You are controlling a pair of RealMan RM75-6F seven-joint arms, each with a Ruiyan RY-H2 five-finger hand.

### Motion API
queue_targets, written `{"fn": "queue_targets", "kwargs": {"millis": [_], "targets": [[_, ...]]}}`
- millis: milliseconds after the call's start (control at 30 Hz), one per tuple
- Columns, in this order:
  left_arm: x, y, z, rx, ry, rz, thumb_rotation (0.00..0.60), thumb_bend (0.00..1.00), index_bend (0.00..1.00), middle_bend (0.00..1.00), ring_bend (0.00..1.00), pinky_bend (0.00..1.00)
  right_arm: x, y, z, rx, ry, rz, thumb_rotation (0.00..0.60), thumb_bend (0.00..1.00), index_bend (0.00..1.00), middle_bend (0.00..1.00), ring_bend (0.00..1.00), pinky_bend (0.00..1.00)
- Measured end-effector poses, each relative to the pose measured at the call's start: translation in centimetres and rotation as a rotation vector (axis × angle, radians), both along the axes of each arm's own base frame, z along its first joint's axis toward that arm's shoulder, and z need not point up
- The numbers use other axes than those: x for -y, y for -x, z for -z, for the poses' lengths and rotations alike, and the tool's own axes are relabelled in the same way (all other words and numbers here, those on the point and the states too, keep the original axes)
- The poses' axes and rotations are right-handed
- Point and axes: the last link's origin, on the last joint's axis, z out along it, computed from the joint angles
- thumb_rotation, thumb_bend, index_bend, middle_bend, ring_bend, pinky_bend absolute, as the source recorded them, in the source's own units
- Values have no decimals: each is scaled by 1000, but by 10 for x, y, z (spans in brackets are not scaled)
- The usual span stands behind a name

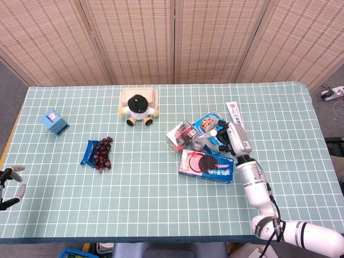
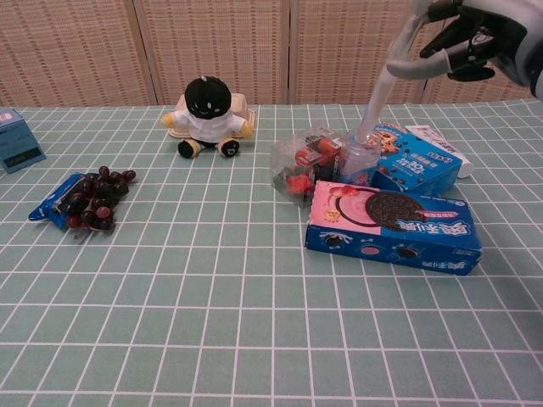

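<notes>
My right hand (image 1: 230, 138) hovers over the blue cookie box (image 1: 210, 122), fingers closed on a long clear tube. In the chest view the right hand (image 2: 475, 38) sits at the top right, and the tube slants down to the lid of a small clear jar (image 2: 358, 161); whether it touches is unclear. The jar (image 1: 200, 142) stands between a clear packet of red sweets (image 1: 180, 134) and the cookie box (image 2: 416, 157). A pink-and-blue Oreo box (image 1: 207, 164) lies flat in front of it. My left hand (image 1: 8, 185) hangs at the table's left edge, fingers apart and empty.
A plush toy (image 1: 138, 109) sits before a beige tray (image 1: 141, 94) at the back. Dark grapes on a blue packet (image 1: 101, 152) lie at centre left, with a small blue box (image 1: 54, 122) further left. A white tube (image 1: 235, 115) lies behind the cookie box.
</notes>
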Motion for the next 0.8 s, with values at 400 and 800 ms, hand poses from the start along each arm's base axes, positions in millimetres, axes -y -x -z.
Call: {"fn": "queue_targets", "kwargs": {"millis": [400,800], "targets": [[1,1,-2,8,-4,0,600,383,395,510,424,528,10,13,23,-3,-43,28,600,520,718,1000,1000,1000],[1,1,-4,13,-6,2,600,383,395,510,424,528,18,25,46,-13,-90,59,600,513,714,1000,1000,1000]]}}
